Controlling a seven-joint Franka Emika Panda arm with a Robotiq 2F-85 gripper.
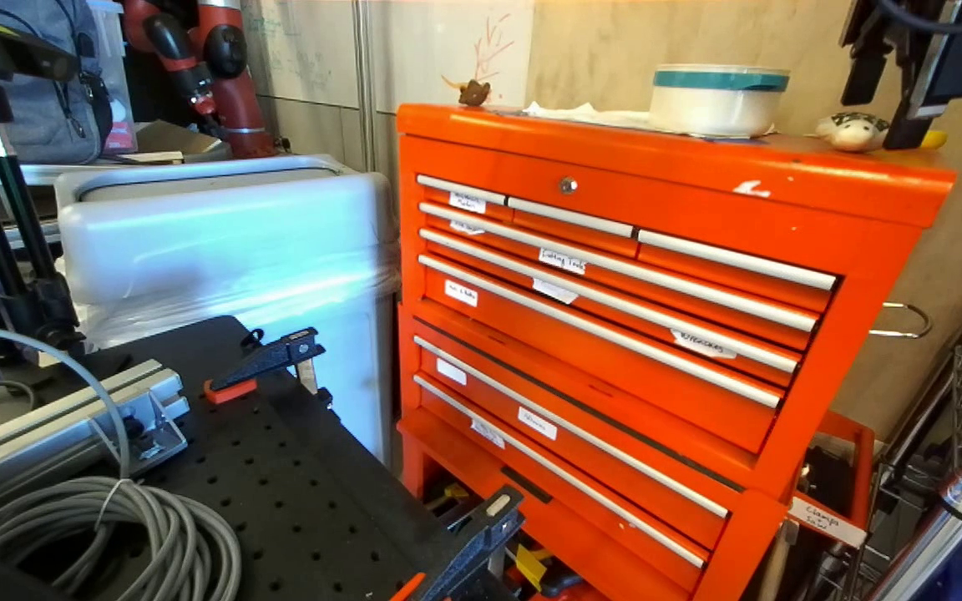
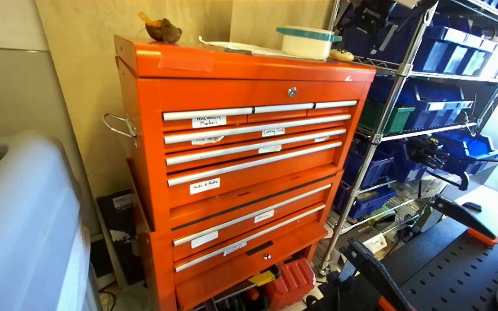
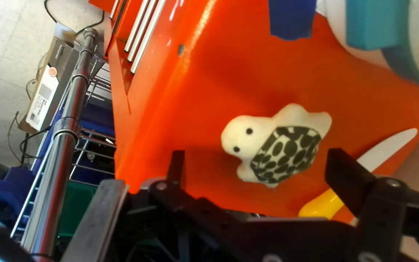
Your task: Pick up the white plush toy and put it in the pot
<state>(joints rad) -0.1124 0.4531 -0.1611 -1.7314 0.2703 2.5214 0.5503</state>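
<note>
The white plush toy (image 3: 247, 136) is a small turtle with black eyes and a dark spotted shell. It lies on top of the orange tool chest, near one end, and shows in both exterior views (image 1: 854, 133) (image 2: 341, 55). The pot (image 1: 715, 108) is round and white with a teal band, and stands beside the toy; it also shows in an exterior view (image 2: 305, 45) and partly at the upper right of the wrist view (image 3: 373, 25). My gripper (image 3: 256, 152) is open and empty above the toy, its fingers apart on either side in the wrist view. It hangs over the chest's end in an exterior view (image 1: 883, 121).
A toy-like knife with a yellow handle (image 3: 320, 205) and white blade lies beside the turtle, near one finger. A white cloth or paper (image 1: 589, 115) and a brown object (image 1: 473, 93) lie on the tool chest (image 1: 615, 138). A wire rack with blue bins (image 2: 441, 47) stands beside the chest.
</note>
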